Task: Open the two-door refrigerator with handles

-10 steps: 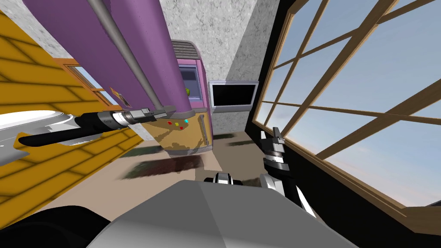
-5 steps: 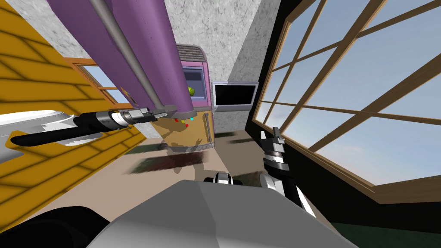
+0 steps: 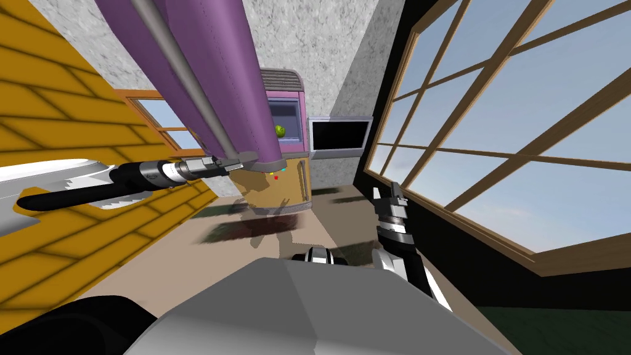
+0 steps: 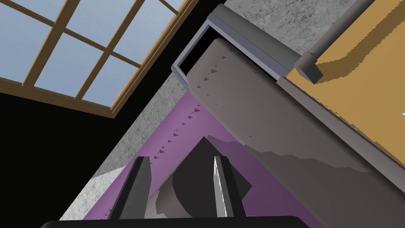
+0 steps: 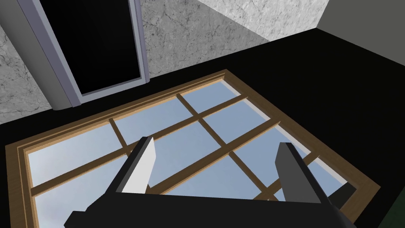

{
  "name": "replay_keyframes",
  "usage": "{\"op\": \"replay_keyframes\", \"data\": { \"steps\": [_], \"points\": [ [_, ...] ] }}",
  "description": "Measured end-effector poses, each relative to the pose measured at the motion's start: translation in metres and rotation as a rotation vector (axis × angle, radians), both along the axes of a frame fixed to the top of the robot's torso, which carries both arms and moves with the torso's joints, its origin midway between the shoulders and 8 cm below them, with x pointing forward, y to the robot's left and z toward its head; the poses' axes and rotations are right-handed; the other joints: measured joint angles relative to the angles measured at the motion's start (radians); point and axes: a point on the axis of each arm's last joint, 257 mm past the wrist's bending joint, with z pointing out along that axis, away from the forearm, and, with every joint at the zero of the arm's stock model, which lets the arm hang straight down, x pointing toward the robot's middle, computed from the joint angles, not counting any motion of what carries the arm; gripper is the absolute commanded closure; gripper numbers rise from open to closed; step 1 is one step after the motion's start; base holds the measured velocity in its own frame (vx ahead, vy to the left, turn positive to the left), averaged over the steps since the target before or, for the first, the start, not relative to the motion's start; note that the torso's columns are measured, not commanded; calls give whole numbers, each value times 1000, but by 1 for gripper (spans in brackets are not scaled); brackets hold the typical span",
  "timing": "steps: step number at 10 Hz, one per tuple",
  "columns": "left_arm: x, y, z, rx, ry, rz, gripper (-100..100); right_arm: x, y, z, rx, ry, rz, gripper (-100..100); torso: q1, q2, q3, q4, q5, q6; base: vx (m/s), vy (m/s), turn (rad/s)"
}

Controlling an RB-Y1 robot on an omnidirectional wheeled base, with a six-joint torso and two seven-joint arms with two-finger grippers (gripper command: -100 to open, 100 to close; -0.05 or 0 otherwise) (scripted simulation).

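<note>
left claw [image 4: 180, 159] | clamped on dark grey handle [image 4: 197, 178] | purple door [image 4: 186, 126] behind

Pretty sure this is a home kitchen. There's a tall fridge [image 3: 284, 117] with its purple upper door [image 3: 222, 74] and long grey handle [image 3: 179, 68] swung open, a mustard lower door [image 3: 280, 191], and something green [image 3: 280, 130] on a shelf inside (can't tell what). There's a big wood-framed window [image 3: 505, 111] on one side, a smaller window [image 3: 163, 120] next to the yellow plank wall [image 3: 55, 111], rough grey walls [image 3: 308, 37], and a grey-framed black panel [image 3: 340, 135] beside the fridge.
</note>
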Motion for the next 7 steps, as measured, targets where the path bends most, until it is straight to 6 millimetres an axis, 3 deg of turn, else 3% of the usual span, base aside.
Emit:
{"op": "replay_keyframes", "data": {
  "steps": [7],
  "points": [
    [-35, -55, 0, -5, 11, -201, 100, 0, 0, 0, 0, 0, 0, 0, -3, -5, -7, 1, -4, 2, -139, 224, 21]
  ]
}}
